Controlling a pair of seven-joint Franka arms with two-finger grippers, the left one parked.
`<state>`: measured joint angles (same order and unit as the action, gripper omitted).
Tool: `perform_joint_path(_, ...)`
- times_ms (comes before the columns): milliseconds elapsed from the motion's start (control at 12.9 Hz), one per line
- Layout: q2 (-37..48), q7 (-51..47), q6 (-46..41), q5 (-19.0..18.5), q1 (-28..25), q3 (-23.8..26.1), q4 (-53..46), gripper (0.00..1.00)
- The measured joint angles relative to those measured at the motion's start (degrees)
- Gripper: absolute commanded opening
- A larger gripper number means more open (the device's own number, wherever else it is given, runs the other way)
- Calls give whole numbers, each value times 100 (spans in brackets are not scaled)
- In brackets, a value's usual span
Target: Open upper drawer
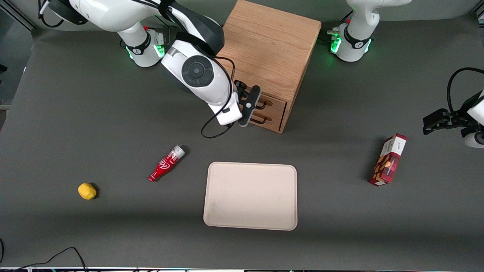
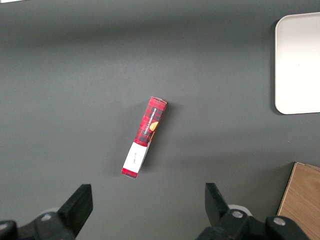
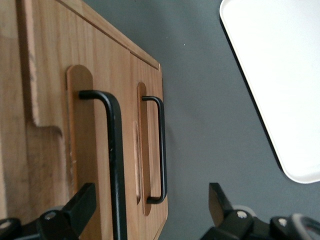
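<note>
Fingers (image 3: 80,205) spread, straddling upper drawer (image 3: 92,150) handle (image 3: 116,165).

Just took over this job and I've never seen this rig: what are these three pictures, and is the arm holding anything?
The front view shows two white robot arms at a grey table. The working arm's gripper is open in front of the oak cabinet, at the upper drawer, holding nothing. Its wrist camera shows that drawer's black handle between the fingers. The parked arm's wrist camera looks down on the red box. Also on the table: a tray, a red bottle and a yellow lemon.
</note>
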<state>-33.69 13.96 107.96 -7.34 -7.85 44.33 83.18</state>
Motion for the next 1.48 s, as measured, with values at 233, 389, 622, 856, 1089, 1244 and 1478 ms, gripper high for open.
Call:
perform_joint_path(233,-121,99,79,-179,-15,-17,0,100)
perform_joint_path(389,-152,226,123,-179,-16,-53,-3,100)
perform_joint_path(622,-158,439,163,-187,-13,-304,-9,100)
perform_joint_path(856,-162,668,219,-189,-7,-597,-115,100)
perform_joint_path(1089,-162,732,286,-189,-31,-843,-415,100)
perform_joint_path(1244,-162,758,606,-189,-65,-1014,-505,100)
perform_joint_path(1478,-171,1182,987,-189,-87,-1267,-513,100)
